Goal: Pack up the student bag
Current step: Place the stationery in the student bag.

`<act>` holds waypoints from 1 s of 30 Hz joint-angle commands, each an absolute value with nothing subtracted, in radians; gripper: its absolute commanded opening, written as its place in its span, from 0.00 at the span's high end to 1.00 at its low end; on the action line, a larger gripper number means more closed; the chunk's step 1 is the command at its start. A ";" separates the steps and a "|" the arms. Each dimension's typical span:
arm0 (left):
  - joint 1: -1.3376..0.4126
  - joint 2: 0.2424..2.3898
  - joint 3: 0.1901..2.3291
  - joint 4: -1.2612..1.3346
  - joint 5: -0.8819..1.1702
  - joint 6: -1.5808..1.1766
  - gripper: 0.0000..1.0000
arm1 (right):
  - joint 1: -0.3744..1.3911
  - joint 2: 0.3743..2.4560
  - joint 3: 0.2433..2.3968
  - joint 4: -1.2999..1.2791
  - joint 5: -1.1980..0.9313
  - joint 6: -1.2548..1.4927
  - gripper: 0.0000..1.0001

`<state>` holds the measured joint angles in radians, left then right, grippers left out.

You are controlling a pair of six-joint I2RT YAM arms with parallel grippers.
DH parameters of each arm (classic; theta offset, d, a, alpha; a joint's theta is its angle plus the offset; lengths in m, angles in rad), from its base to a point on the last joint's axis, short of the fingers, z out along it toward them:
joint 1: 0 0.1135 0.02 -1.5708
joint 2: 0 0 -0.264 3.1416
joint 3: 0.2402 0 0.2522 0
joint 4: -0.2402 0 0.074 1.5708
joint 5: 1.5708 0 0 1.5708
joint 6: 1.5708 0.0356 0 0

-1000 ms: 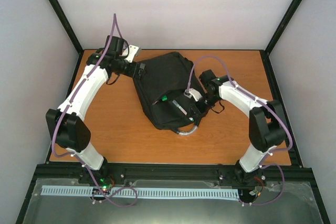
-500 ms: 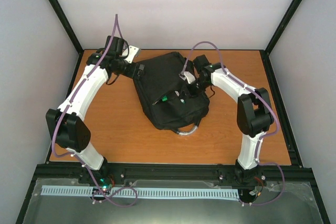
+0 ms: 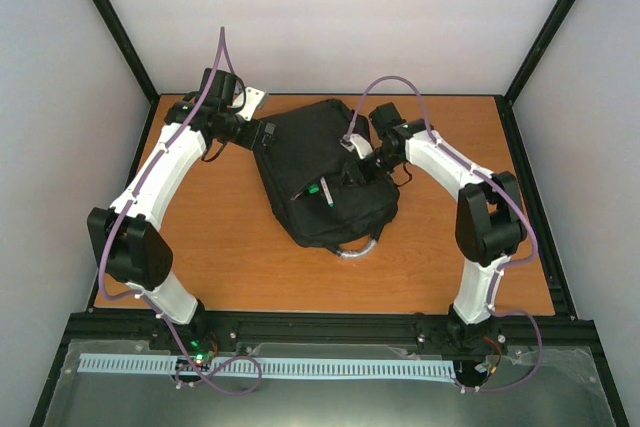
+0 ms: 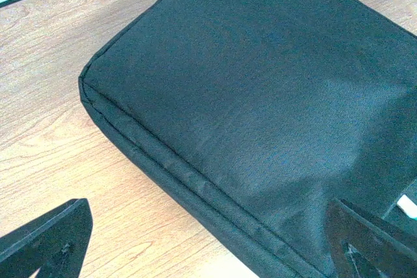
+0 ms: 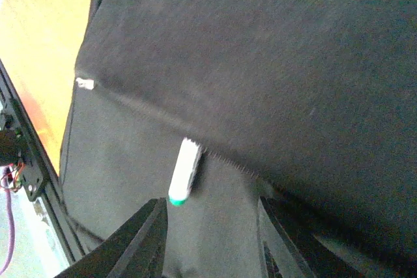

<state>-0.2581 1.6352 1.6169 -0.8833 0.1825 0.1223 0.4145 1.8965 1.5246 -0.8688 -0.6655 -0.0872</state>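
Right pincer [image 5: 210,216] shifted away; top and wrist views show it and left pincer [image 4: 207,226] spread.

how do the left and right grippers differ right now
The left gripper has its jaws spread wide; the right gripper has them only partly apart. The left gripper is at a closed corner of the student bag; the right gripper is over the bag's zip opening, pointing at a white marker with a green end. Both are empty.
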 commanded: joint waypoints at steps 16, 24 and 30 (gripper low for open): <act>-0.256 1.571 1.602 -0.879 0.195 0.137 0.00 | 0.567 1.521 1.192 -0.593 -0.418 -1.133 0.32; -0.256 1.558 1.597 -0.884 0.188 0.146 0.00 | 0.618 1.565 1.165 -0.461 -0.356 -1.202 0.00; -0.256 1.546 1.579 -0.885 0.183 0.151 0.00 | 0.630 1.611 1.176 -0.409 -0.330 -1.226 0.00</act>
